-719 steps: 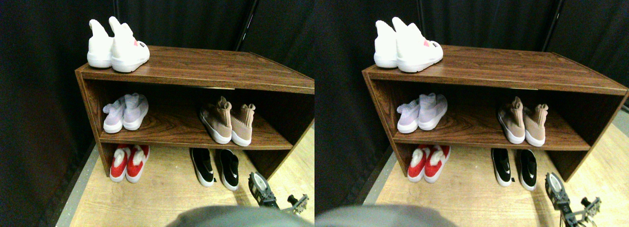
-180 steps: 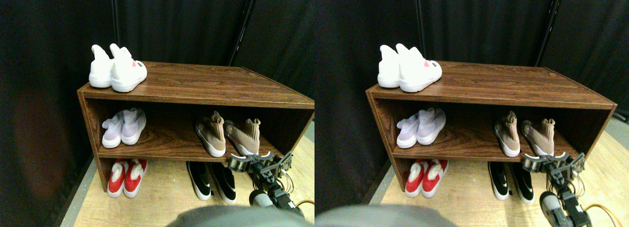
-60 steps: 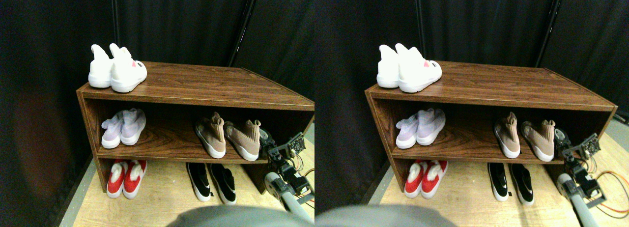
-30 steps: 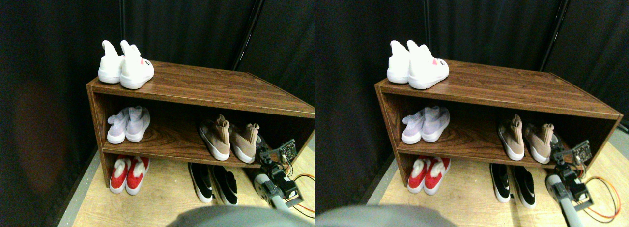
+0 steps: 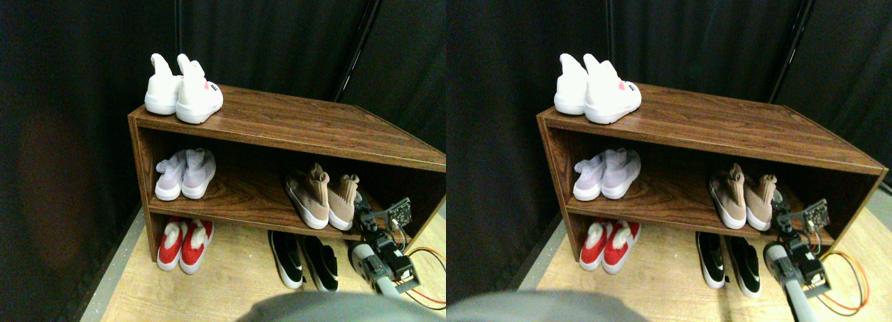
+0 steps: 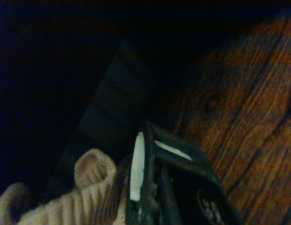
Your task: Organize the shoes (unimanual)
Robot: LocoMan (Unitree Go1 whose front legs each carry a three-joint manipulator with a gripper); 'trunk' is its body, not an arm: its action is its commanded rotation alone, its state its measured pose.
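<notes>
Looks nearly done to me: the tan shoes (image 5: 323,198) sit side by side on the middle shelf (image 5: 244,196), about 4 o'clock of the rack. The claw (image 5: 364,212) is right against the right-hand one's outer side. Can't tell if it's clenched or released. Other pairs look tidy already.

Tan shoes (image 5: 324,196) side by side, middle shelf (image 5: 244,196)

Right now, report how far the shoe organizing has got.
Mostly done: the tan shoes sit side by side on the middle shelf, like the white, lilac, red and black pairs. In hand: the right gripper is beside the right tan shoe. Left: pulling the gripper clear.
</notes>
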